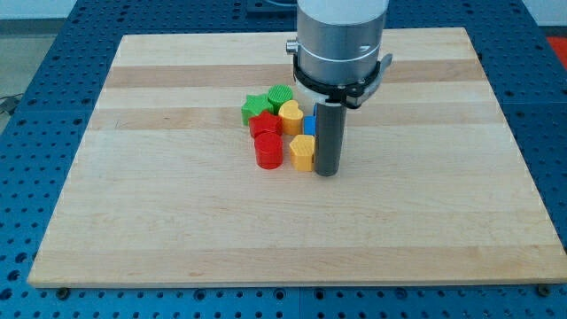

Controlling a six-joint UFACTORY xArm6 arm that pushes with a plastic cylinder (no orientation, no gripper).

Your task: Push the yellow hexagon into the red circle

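The yellow hexagon [302, 151] stands near the middle of the wooden board, close to the red circle [268, 151] on its left. My tip [327, 172] rests on the board right against the hexagon's right side. The rod rises from there to the grey arm head [341, 40] at the view's top.
Packed behind these are a red block [265, 125], a yellow block [290, 116], a green star-like block [255, 106], a green round block [281, 95] and a blue block [310, 123], partly hidden by the rod. The wooden board [177, 221] lies on a blue pegged table.
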